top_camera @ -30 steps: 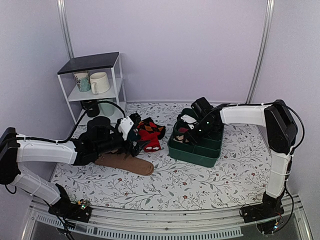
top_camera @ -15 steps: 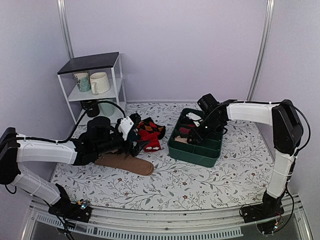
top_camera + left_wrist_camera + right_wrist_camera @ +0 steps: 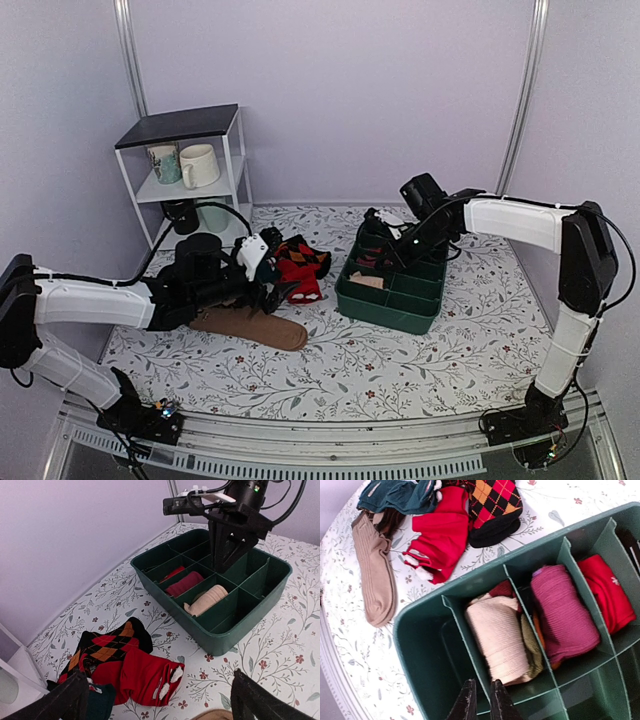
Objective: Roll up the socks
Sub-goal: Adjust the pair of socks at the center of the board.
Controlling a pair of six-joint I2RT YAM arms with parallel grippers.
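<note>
The socks (image 3: 500, 640) are a beige roll with olive and maroon showing at its side, lying in a front compartment of the green bin (image 3: 420, 630). They also show in the left wrist view (image 3: 207, 600) and the top view (image 3: 368, 281). My right gripper (image 3: 482, 702) hangs above the bin just in front of the roll, its fingers almost together and holding nothing; in the top view it is over the bin's back part (image 3: 388, 238). My left gripper (image 3: 160, 705) is wide open and empty, well above the table left of the bin (image 3: 280, 290).
Red-and-black argyle socks (image 3: 107, 647) and a red sock (image 3: 145, 677) lie left of the bin. A plain brown sock (image 3: 250, 325) lies under my left arm, with a teal sock (image 3: 395, 495) nearby. The bin also holds a maroon roll (image 3: 562, 612) and a red roll (image 3: 607, 597). A shelf with mugs (image 3: 185, 165) stands at the back left.
My right gripper has risen out of the bin, leaving the beige roll in its compartment. My left arm has not moved.
</note>
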